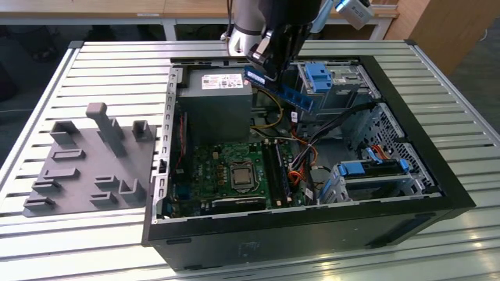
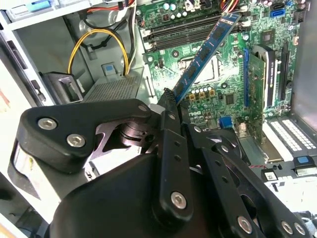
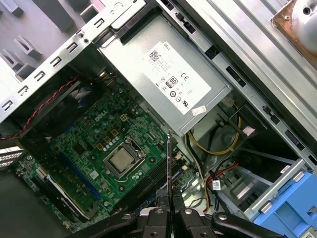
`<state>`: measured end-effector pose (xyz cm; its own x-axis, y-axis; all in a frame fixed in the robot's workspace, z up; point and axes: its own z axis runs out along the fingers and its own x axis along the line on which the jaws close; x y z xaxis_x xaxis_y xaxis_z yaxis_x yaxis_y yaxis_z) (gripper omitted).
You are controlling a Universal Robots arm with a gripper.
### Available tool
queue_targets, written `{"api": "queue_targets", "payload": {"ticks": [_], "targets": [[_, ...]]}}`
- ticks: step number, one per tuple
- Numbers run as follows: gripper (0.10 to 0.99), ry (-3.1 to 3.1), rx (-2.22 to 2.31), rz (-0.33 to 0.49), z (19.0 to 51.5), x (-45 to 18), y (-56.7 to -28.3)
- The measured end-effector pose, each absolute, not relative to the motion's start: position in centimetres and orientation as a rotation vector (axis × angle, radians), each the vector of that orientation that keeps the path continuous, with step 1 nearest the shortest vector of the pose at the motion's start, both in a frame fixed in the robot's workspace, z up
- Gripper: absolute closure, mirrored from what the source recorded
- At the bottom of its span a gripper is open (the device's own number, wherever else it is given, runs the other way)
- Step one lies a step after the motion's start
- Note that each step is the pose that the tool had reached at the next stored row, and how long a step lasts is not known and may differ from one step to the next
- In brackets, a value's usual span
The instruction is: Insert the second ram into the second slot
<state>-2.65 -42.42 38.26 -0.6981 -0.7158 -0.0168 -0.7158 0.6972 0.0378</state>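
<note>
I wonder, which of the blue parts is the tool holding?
The thin RAM stick, clamped in the tool; the two chunky drive-bay brackets sit mounted.

PSU (image 1: 215, 111), blue drive brackets (image 1: 319, 76) in case (image 1: 449, 187); grey jig (image 1: 86, 170) beside

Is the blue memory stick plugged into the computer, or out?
Out. The gripper holds the second ram tilted in the air above the motherboard, clear of its slots.
</note>
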Motion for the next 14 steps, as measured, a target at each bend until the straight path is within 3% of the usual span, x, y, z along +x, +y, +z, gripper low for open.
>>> {"api": "queue_targets", "payload": {"ticks": [14], "targets": [[0.945,2.915,-1.164,0.065,38.26,-2.65,-42.44]]}}
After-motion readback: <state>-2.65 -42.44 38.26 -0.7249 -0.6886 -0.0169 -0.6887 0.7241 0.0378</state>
